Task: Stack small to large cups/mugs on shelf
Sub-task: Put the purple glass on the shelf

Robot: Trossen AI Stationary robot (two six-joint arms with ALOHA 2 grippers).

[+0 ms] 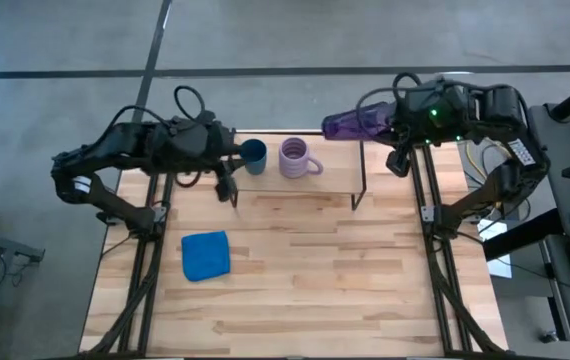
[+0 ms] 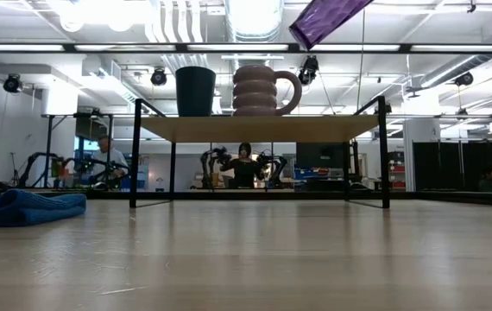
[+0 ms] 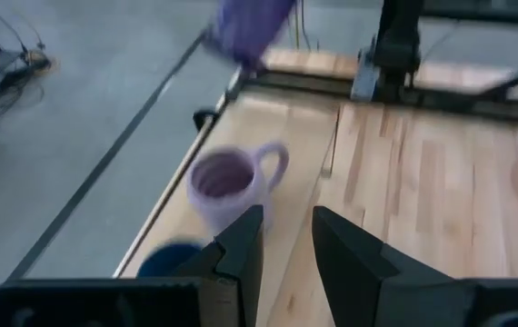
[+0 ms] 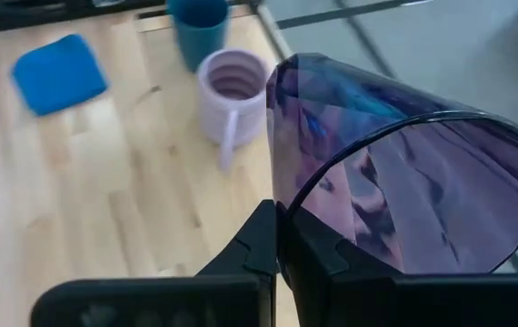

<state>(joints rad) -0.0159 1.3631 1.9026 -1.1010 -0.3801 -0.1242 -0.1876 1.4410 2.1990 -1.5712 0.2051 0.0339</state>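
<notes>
The shelf (image 1: pixel 305 185) stands at the table's far side. The small dark blue cup (image 1: pixel 253 155) and the lavender ribbed mug (image 1: pixel 298 158) stand upright side by side on its board, the cup toward the left; both also show in the low view, cup (image 2: pixel 195 91) and mug (image 2: pixel 259 89). My right gripper (image 1: pixel 390 125) is shut on the dark purple tumbler (image 1: pixel 350 123), which is tilted above the shelf's far right end. My left gripper (image 1: pixel 227 188) is open and empty by the shelf's left end, near the blue cup. My right gripper holds the tumbler by its rim (image 4: pixel 283 211), at the open mouth, the wall between its two fingers, one finger inside and one outside. The fingers come from the table's right. The tumbler is lifted clear of the shelf and tilted (image 2: pixel 328 17), its base toward the left.
A folded blue cloth (image 1: pixel 205 255) lies on the tabletop at the near left. The shelf's black wire legs (image 1: pixel 358 195) stand at its corners. Bare wooden tabletop (image 1: pixel 345 280) lies in front of the shelf. People (image 2: pixel 244 164) are in the room beyond.
</notes>
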